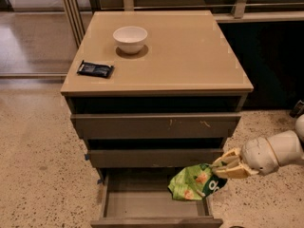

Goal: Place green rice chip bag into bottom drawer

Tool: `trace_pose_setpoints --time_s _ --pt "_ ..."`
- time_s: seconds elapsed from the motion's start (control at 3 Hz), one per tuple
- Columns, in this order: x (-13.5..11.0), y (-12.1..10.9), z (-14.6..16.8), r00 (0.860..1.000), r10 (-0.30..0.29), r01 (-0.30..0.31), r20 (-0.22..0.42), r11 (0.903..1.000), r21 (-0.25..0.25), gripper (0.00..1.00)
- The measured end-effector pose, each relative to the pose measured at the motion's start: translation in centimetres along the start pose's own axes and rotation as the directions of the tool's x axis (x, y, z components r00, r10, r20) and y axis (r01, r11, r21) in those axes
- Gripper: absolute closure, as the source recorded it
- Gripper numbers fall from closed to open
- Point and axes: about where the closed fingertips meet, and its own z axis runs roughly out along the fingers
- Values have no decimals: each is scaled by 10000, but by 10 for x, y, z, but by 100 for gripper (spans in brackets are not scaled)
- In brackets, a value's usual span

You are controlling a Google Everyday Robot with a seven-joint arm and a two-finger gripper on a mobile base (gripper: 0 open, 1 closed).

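Note:
The green rice chip bag (194, 182) is crinkled bright green foil with a dark end. It hangs over the right part of the open bottom drawer (142, 204), just above its grey inside. My gripper (223, 168) comes in from the right and is shut on the bag's dark right end. The bottom drawer is pulled out toward me. The middle drawer (154, 157) and the scratch-marked top drawer (154, 126) sit above it, each slightly out.
A white bowl (130, 39) and a small flat dark blue packet (95, 69) lie on the tan cabinet top (190, 56). Speckled floor surrounds the cabinet. A dark wall stands at right behind my arm (273, 152).

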Motion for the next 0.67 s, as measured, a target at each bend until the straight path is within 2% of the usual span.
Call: trace_pose_setpoints --time_s 0.33,0.67 --pt "51 -7 37 9996 72 -57 274 9985 -547 100" --pt "118 -14 83 9940 694 -587 847 9908 -1223 100"
